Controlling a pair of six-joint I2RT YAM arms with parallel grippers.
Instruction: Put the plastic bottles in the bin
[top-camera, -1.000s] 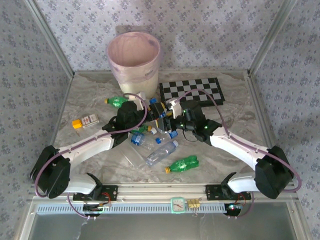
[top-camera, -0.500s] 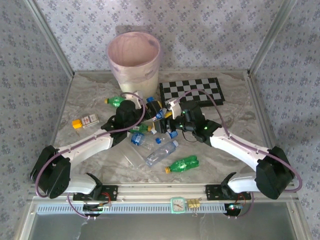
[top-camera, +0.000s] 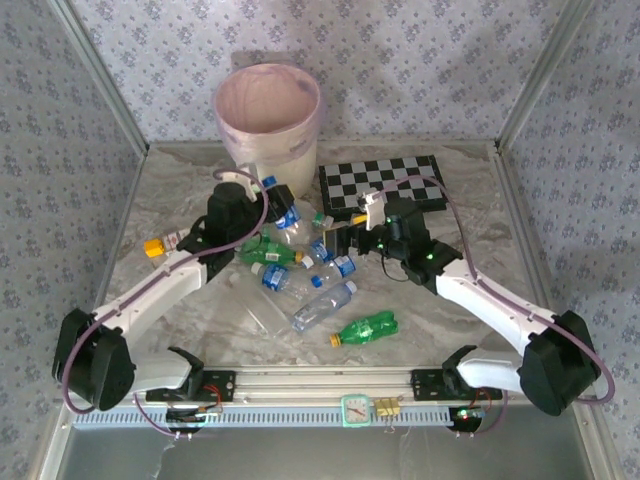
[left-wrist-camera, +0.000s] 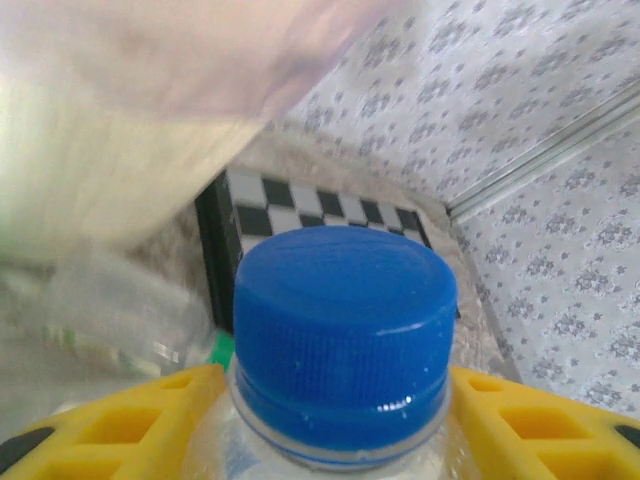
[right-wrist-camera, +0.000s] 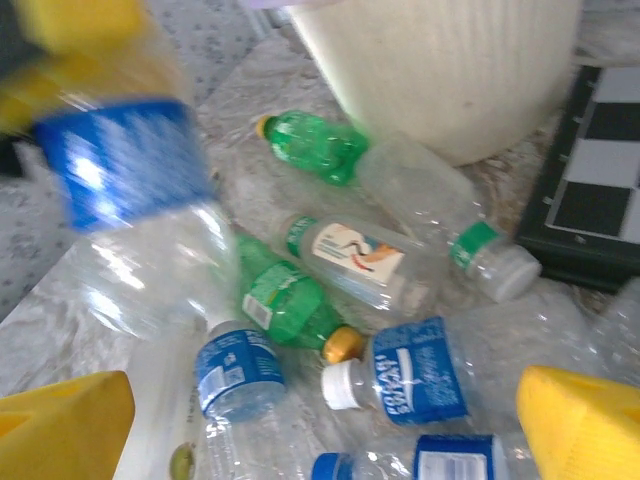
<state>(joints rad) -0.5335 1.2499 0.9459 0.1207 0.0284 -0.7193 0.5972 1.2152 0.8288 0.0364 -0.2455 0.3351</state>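
The left pincer (left-wrist-camera: 345, 420) is clamped on the neck of a clear bottle (left-wrist-camera: 343, 320) with a blue cap. It holds it upright just in front of the bin (top-camera: 262, 150), close to the wall. As far as I can judge, the bottle is below the rim rather than over the mouth. So the step in hand is carrying one bottle to the bin. The next move calls for height first: the bottle must clear the lined rim and come over the opening before the jaws part. A release short of that would drop it back on the desk (top-camera: 480, 215).

The right pincer (right-wrist-camera: 320, 420) hangs empty, jaws wide apart, over the heap (top-camera: 310, 265) in front of the bin, on its chessboard side. It looks free to take the next bottle. The heap is tangled, so a bottle lying apart would be the easier pick.

Count: one bin, one chessboard (top-camera: 395, 180) just right of the bin, and one carton (top-camera: 158, 245) off to the bin's left front.

Three bottles are green:
- a first green bottle (right-wrist-camera: 312, 143) at the bin's foot
- a second green bottle (top-camera: 262, 251) in the heap
- a third green bottle (top-camera: 367, 328) farthest from the bin

At least seven are clear: the held one, five or so in the heap, and a long clear bottle (top-camera: 325, 305) beside the third green one. They overlap, so that figure is not firm.
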